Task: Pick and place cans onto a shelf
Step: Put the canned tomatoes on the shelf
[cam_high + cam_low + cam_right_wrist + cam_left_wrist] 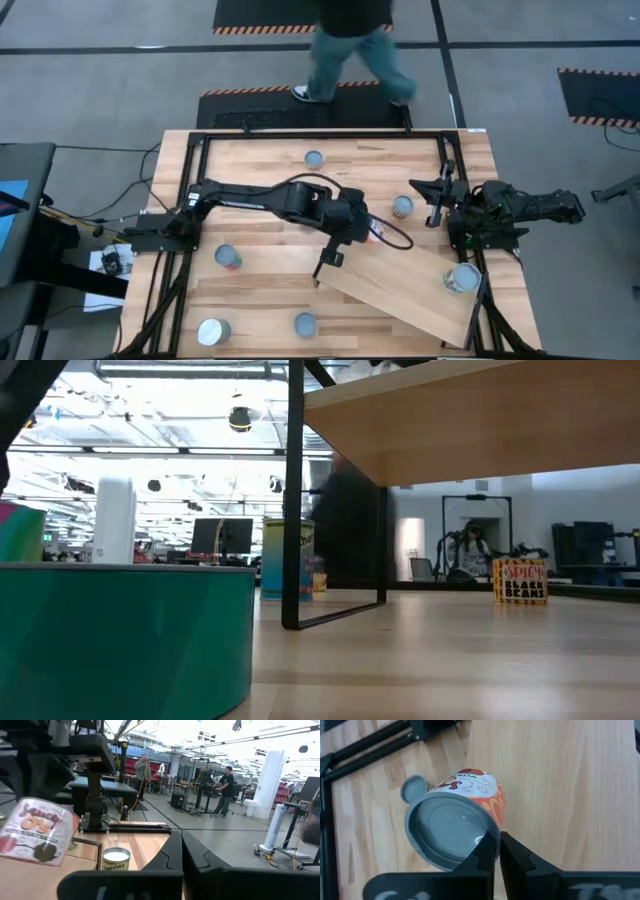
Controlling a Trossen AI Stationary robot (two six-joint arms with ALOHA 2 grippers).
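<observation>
the orange-labelled can [457,822] sits right in front of the left hand [498,851], whose two fingers are pressed together on the can's rim and grip it. in the high view that left hand [328,262] hangs at the left corner of the tilted shelf [400,285], centre of the frame. one can [461,277] already stands on the shelf at lower right; others dot the desk [250,285]. the right hand [436,205], fingers together and empty, waits at centre right. to release the can on the shelf, the fingers must spread.
</observation>
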